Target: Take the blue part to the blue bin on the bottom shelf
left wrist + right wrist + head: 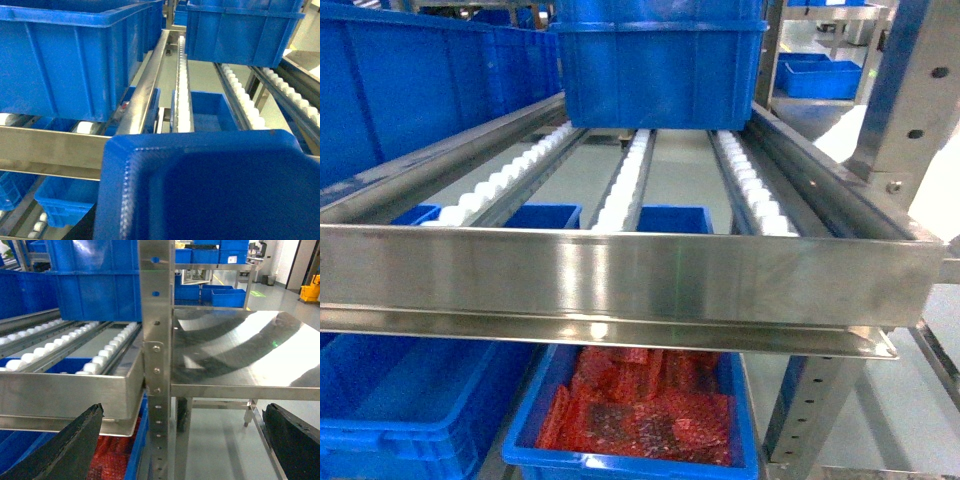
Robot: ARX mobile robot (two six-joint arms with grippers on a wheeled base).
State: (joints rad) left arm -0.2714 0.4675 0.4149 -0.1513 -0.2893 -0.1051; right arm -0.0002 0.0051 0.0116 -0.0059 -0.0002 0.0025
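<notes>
My right gripper (pixel 182 440) is spread wide near the steel upright (pixel 156 360). My left gripper is partly closed, most likely on something; a blue crate rim (pixel 210 185), possibly the blue bin, fills that view.

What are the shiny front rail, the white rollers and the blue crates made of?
The front rail looks like brushed stainless steel: silvery, with soft streaky reflections. The white rollers seem to be plastic, matte and evenly white, though that is a guess from their look. The blue crates look like moulded plastic: uniform colour, smooth walls, rounded rims.
</notes>
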